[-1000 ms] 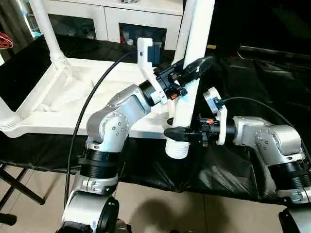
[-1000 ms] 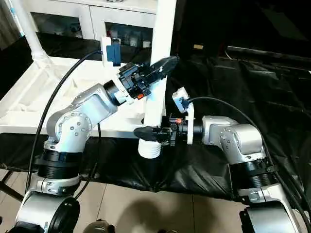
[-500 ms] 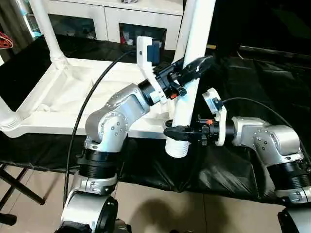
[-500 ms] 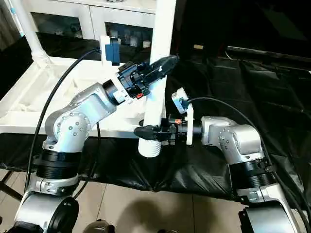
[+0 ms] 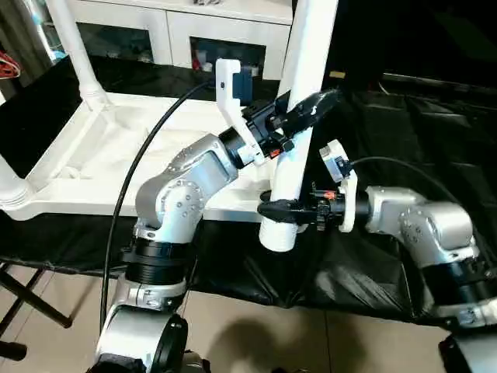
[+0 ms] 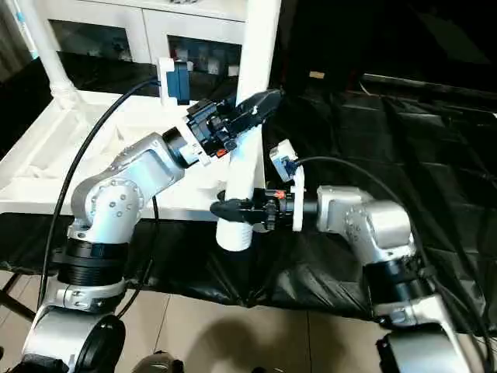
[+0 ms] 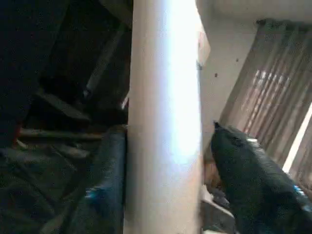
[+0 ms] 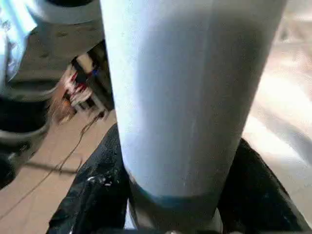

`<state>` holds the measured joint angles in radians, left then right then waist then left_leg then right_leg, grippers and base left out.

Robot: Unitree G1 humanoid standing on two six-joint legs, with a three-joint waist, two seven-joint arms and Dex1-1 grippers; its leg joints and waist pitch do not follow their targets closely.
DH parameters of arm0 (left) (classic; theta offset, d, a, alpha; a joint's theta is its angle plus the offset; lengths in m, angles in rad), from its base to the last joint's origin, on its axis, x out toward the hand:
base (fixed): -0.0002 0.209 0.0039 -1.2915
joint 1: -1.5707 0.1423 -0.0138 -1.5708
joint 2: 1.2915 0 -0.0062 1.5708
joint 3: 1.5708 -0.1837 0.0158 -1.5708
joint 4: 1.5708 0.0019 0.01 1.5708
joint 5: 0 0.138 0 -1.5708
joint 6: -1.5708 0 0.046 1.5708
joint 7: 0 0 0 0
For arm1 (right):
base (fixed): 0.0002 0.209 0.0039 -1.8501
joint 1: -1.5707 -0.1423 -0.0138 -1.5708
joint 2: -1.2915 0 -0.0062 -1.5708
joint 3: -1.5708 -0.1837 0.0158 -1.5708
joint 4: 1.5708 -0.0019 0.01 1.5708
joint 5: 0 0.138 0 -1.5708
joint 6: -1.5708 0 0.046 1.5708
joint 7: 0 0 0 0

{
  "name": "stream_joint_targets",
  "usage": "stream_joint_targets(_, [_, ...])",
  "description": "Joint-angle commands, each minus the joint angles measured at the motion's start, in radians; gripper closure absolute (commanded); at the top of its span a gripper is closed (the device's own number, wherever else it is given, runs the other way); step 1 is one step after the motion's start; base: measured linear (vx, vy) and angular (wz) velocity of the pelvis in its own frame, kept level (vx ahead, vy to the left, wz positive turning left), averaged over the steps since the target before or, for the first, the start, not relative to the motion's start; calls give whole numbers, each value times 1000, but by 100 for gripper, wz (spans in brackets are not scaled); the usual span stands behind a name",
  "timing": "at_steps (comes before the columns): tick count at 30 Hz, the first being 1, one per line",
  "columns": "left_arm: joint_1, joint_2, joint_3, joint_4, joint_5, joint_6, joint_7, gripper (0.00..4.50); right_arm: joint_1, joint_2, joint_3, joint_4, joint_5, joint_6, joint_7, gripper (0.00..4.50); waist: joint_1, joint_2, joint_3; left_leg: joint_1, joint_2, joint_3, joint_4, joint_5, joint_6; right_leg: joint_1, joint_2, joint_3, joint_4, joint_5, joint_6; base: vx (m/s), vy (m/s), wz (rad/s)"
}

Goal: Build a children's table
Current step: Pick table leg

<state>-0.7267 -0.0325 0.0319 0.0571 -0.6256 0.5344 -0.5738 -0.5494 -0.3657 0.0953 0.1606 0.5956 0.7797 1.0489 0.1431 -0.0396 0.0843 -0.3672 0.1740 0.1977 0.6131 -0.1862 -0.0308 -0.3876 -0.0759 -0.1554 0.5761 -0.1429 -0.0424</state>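
I have the loose leg [image 5: 299, 116] standing nearly upright, leaning a little, its ribbed lower end [image 5: 277, 233] hanging just past the near edge of the upturned table top [image 5: 93, 167], over the black cloth [image 5: 404, 140]. My right gripper [image 5: 272, 210] comes in level from the right and has its two black fingers closed around the leg just above that ribbed end; in the right wrist view both fingers [image 8: 92, 195] press against the leg's sides. My left gripper [image 5: 299, 109] sits higher on the same leg. In the left wrist view one finger [image 7: 109, 185] lies against the leg while the other stands off with a visible gap, so that hand is open around the leg, not clamping it.

The table top lies on the cloth to the left with its ribbed underside facing up. One fitted leg [image 5: 74, 50] rises from its far corner and another [image 5: 12, 183] from the near left corner. The white cabinet [image 5: 171, 31] stands behind. To the right of the leg the cloth lies bare and wide; below the table's near edge I see open floor [image 5: 256, 334].
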Motion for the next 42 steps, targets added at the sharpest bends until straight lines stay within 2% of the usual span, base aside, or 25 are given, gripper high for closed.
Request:
stream_joint_targets(1, [-27,-18,15,-2,24,-61,28,156,7,10,-54,6,0,-32,-56,257,-3,-6,-94,16,80,-44,-69,-144,-5,53,-115,77,-80,-393,-49,0,0,0])
stream_joint_targets(4, [-54,-30,58,22,35,-125,78,156,17,38,-90,4,-1,-64,-104,259,-4,-6,-95,17,79,-44,-68,-147,-9,54,-116,75,-80,-396,-44,0,0,0])
stream_joint_targets(5, [-88,-26,103,57,34,-161,112,156,27,52,-112,-3,-5,-83,-136,259,-4,-9,-95,17,79,-44,-69,-143,-6,52,-113,76,-80,-390,-40,0,0,0])
stream_joint_targets(6, [-114,-15,136,86,30,-182,128,156,33,59,-125,-6,-10,-98,-162,259,-4,-7,-94,18,76,-42,-68,-143,-6,50,-113,76,-81,-394,-32,0,0,0])
stream_joint_targets(8, [-130,9,149,114,37,-196,119,156,37,61,-132,-3,-23,-116,-187,260,-4,-7,-95,19,77,-44,-70,-142,-6,52,-114,74,-79,-394,-27,0,0,0])
stream_joint_targets(9, [-127,85,94,170,118,-222,62,156,40,64,-140,18,-76,-174,-258,260,-6,-10,-94,17,76,-45,-71,-131,-5,49,-112,75,-80,-392,-14,0,0,0])
stream_joint_targets(10, [-127,85,94,170,118,-222,62,156,40,64,-140,18,-76,-174,-258,260,-7,-8,-94,18,73,-46,-72,-124,-8,46,-110,75,-80,-397,1,0,0,0])
stream_joint_targets(11, [-105,155,6,208,218,-258,0,156,42,60,-142,39,-126,-225,-311,260,-7,-5,-96,21,73,-48,-74,-124,-15,43,-109,76,-79,-407,23,0,0,0])
stream_joint_targets(12, [-73,217,-93,245,316,-304,-73,156,45,61,-151,61,-167,-275,-366,260,-9,-7,-94,23,71,-48,-76,-118,-17,40,-112,77,-85,-418,39,0,0,0])
stream_joint_targets(13, [-51,247,-148,270,359,-325,-121,156,51,57,-153,61,-181,-291,-379,260,-10,-1,-94,22,74,-47,-76,-122,-26,41,-113,79,-79,-420,41,0,0,0])
stream_joint_targets(14, [-45,254,-162,278,369,-331,-135,156,54,56,-154,60,-184,-295,-382,260,-11,-1,-96,24,73,-44,-76,-121,-32,42,-111,81,-76,-407,37,0,0,0])
stream_joint_targets(15, [-25,272,-204,320,394,-351,-184,156,63,55,-160,52,-193,-299,-401,260,-9,2,-98,28,78,-43,-76,-122,-29,40,-113,82,-75,-378,13,0,0,0])
stream_joint_targets(17, [-14,278,-229,384,406,-374,-235,156,73,54,-168,52,-211,-309,-434,260,-6,13,-100,28,79,-45,-77,-124,-28,41,-114,83,-70,-343,-16,0,0,0])
stream_joint_targets(18, [-12,278,-236,414,408,-385,-255,156,77,53,-171,55,-220,-316,-448,260,-8,9,-100,26,80,-43,-77,-127,-31,41,-113,83,-69,-326,-26,0,0,0])
stream_joint_targets(19, [-14,279,-243,446,413,-396,-276,156,82,51,-174,60,-224,-321,-453,260,-6,12,-102,24,82,-45,-78,-132,-37,46,-118,84,-63,-297,-52,0,0,0])
stream_joint_targets(20, [-17,279,-246,472,417,-409,-291,156,85,51,-175,62,-225,-327,-457,260,-8,7,-101,21,81,-44,-77,-142,-37,49,-120,85,-60,-280,-70,0,0,0])
stream_joint_targets(21, [-24,283,-259,511,423,-413,-326,156,90,51,-183,67,-224,-329,-468,260,-8,8,-100,21,80,-44,-77,-155,-34,51,-122,85,-61,-286,-82,0,0,0])
stream_joint_targets(22, [-36,291,-280,567,443,-433,-373,156,97,50,-187,71,-228,-338,-476,260,-7,14,-97,22,75,-42,-77,-163,-28,48,-121,84,-71,-309,-78,0,0,0])
stream_joint_targets(24, [-52,304,-310,638,472,-454,-433,156,104,49,-189,74,-236,-347,-485,260,-9,10,-94,26,72,-41,-78,-188,-23,48,-120,82,-83,-382,-56,0,0,0])
stream_joint_targets(26, [-76,322,-354,735,537,-507,-482,156,112,51,-188,77,-248,-363,-490,260,-11,16,-95,29,75,-43,-79,-204,-23,47,-119,81,-88,-408,-41,0,0,0])
stream_joint_targets(27, [-84,326,-365,767,551,-524,-497,156,115,51,-186,75,-249,-365,-492,260,-11,19,-98,27,76,-46,-80,-202,-25,50,-120,81,-82,-399,-40,0,0,0])
stream_joint_targets(29, [-104,330,-377,826,572,-554,-508,184,122,52,-185,68,-248,-364,-496,260,-12,19,-99,27,78,-47,-80,-198,-21,50,-122,81,-81,-379,-53,0,0,0])
stream_joint_targets(31, [-117,335,-384,863,589,-573,-512,194,128,54,-185,60,-247,-362,-499,260,-11,24,-101,27,78,-45,-78,-198,-18,50,-122,82,-79,-360,-67,0,0,0])
stream_joint_targets(33, [-136,338,-394,912,617,-603,-499,218,134,55,-185,54,-245,-361,-501,260,-9,27,-102,28,85,-47,-79,-199,-22,50,-124,83,-71,-322,-96,0,0,0])
stream_joint_targets(42, [-204,331,-394,1083,687,-689,-479,291,143,56,-179,45,-245,-354,-499,260,-6,28,-102,28,82,-45,-77,-208,-14,52,-126,82,-76,-332,-105,0,0,0])
